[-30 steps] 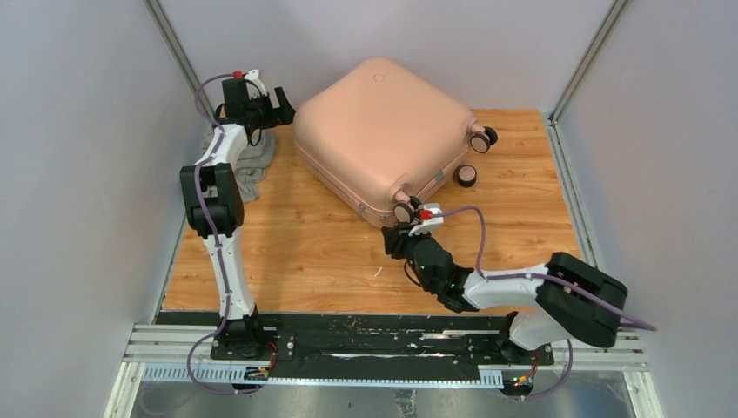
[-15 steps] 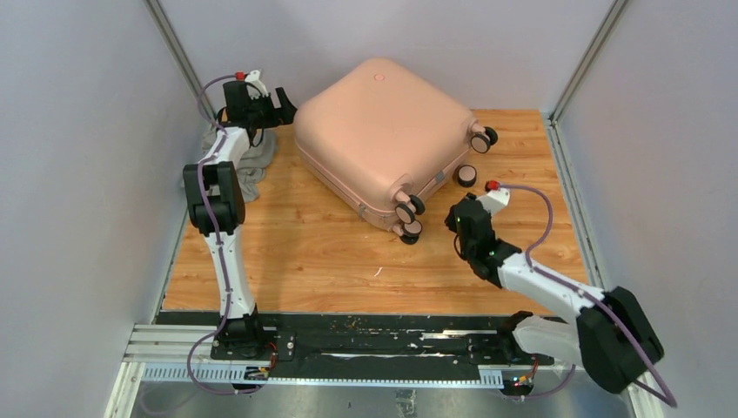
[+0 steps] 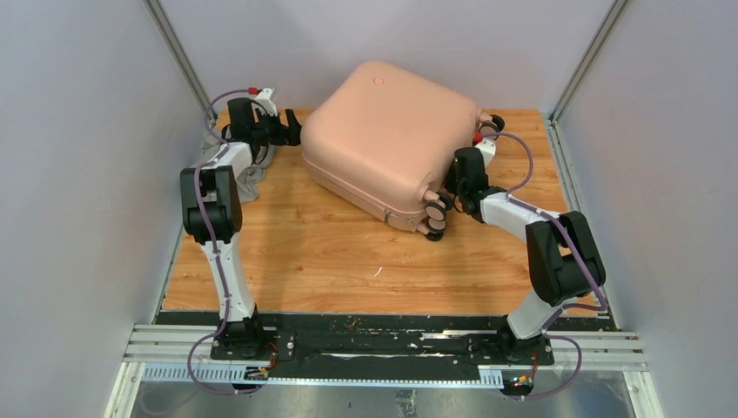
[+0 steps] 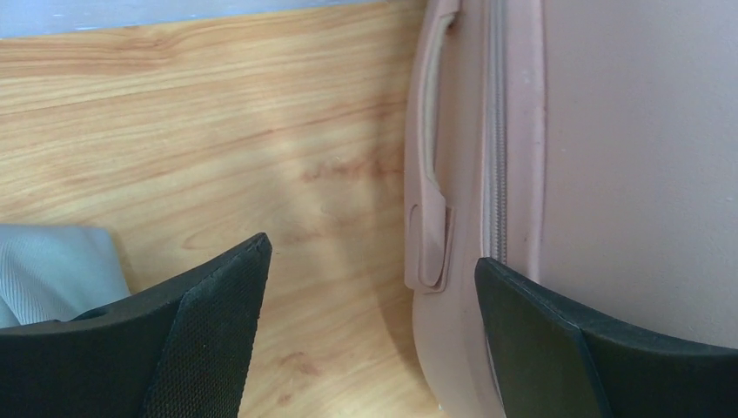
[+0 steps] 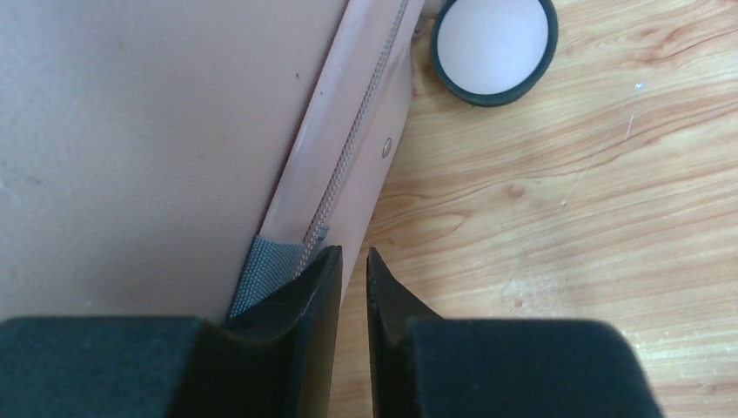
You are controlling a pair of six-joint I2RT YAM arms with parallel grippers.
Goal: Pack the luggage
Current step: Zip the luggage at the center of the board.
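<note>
Luggage (image 3: 383, 139) lies closed on the tabletop (image 3: 305, 252). My left jaws gape empty beside its handle; my right jaws, nearly shut, hold nothing at the zipper seam, so the suitcase may slide.

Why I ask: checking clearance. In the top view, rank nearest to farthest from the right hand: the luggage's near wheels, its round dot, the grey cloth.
From the right hand, at the luggage's right side:
1. near wheels, just beside it.
2. round dot, on the shell's far part.
3. grey cloth, far left.
</note>
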